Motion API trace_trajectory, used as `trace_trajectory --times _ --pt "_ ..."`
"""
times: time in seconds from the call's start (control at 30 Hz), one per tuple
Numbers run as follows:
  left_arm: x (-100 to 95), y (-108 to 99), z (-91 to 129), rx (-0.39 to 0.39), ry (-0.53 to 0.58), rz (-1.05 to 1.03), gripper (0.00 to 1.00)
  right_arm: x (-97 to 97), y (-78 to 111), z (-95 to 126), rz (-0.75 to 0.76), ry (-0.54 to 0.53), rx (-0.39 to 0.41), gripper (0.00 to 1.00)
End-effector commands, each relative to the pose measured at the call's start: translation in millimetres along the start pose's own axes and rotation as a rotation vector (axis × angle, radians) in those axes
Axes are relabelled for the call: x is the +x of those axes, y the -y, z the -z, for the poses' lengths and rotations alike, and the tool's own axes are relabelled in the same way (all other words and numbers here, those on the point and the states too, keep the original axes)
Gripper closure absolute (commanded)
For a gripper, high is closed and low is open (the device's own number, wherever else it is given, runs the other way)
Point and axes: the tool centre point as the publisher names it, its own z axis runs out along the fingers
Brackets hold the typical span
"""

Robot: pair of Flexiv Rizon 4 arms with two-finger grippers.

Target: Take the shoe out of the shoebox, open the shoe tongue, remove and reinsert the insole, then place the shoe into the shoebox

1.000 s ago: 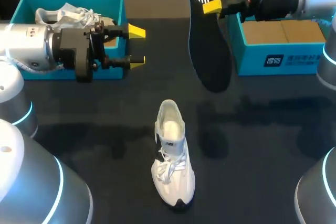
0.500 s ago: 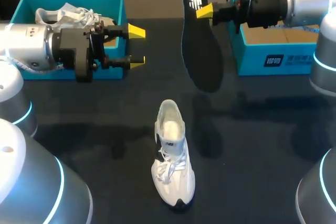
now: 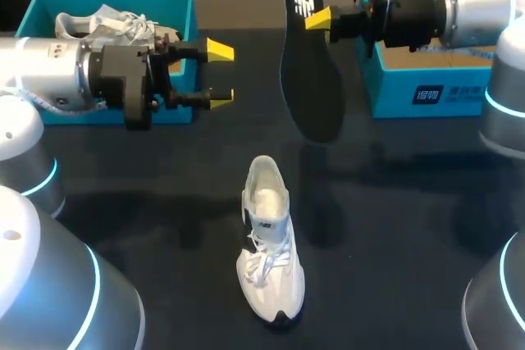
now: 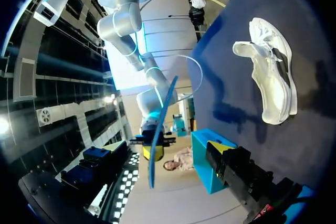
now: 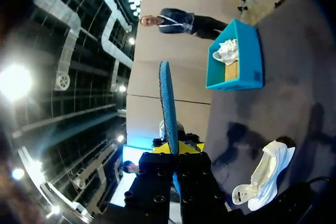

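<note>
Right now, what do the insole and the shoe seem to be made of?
Insole: likely foam with a matte black fabric face; thin, flat, no shine.
Shoe: white upper, seemingly mesh or knit textile with cord laces; dull finish, dark sole, probably rubber.

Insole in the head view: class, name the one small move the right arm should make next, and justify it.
Probably bring the insole over to the left gripper. The right gripper pinches its logo end in the air, and the left gripper is open and empty, facing it.
</note>
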Motion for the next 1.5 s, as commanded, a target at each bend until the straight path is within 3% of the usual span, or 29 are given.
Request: trace_trajectory --times 0.03,0.63,0.8,0.93,1.17,1.3,1.5 --pt "-1.8 -10.2 -12.3 0.007 0.014 -0.004 0.0 -5.1 -2.3 -9.4 -0.021 0.004 -0.02 1.0" --pt "3.9 -31.0 -36.3 0.01 0.071 0.003 0.0 -16.9 -11.0 -17.4 -0.146 -0.013 -0.105 1.0" --pt "5.9 -32.6 -45.8 0.013 0.074 0.007 0.1 -16.9 -11.0 -17.4 -0.146 -0.013 -0.105 1.0" --pt "6.7 -32.6 -52.9 0.015 0.073 0.017 0.28 -16.9 -11.0 -17.4 -0.146 -0.013 -0.105 1.0" --pt "0.2 -29.2 -55.9 0.021 0.087 0.01 0.34 -16.9 -11.0 -17.4 -0.146 -0.013 -0.105 1.0" --pt "-2.4 -24.9 -60.5 0.031 0.093 0.007 0.45 -16.9 -11.0 -17.4 -0.146 -0.013 -0.105 1.0" --pt "-1.9 -19.7 -71.2 0.043 0.084 -0.007 0.51 -16.9 -11.0 -17.4 -0.146 -0.013 -0.105 1.0"
